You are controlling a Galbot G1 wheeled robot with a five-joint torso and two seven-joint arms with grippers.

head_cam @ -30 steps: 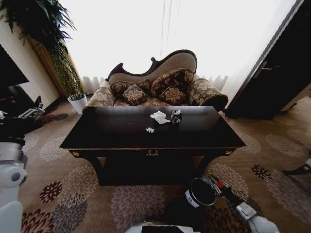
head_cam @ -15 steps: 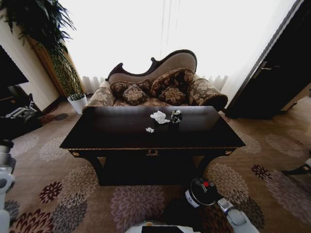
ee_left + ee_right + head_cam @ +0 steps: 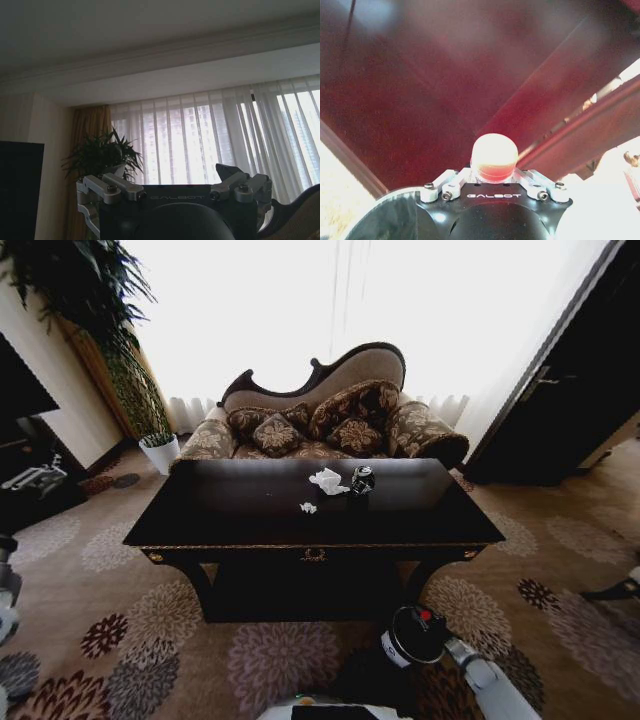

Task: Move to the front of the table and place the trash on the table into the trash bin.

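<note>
You are looking at the dark glossy table (image 3: pixel 312 530) head-on, with the patterned sofa (image 3: pixel 325 420) behind it under the bright curtained window (image 3: pixel 330 310). On the tabletop, near the middle, three pieces of trash remain: a crumpled white tissue (image 3: pixel 328 480), a dark drink can (image 3: pixel 362 479) just beside it on the robot's right, and a tiny white scrap (image 3: pixel 308 507) a little nearer the front edge.

The black trash bin (image 3: pixel 412 637) stands on the flowered carpet (image 3: pixel 150 630) in front of the table's right leg, far lower than the tabletop. Your right gripper (image 3: pixel 493 167) is over the bin mouth, its jaws closed on the red cap (image 3: pixel 424 617) of the plastic bottle; in the right wrist view the cap sits pinched between the two metal fingers (image 3: pixel 445 186), with the table's dark underside above it.

Your left gripper (image 3: pixel 175 192) is up at the left, well away from the table, pointing toward the curtains and a leafy plant (image 3: pixel 102 155). Its jaws are wide open.
</note>
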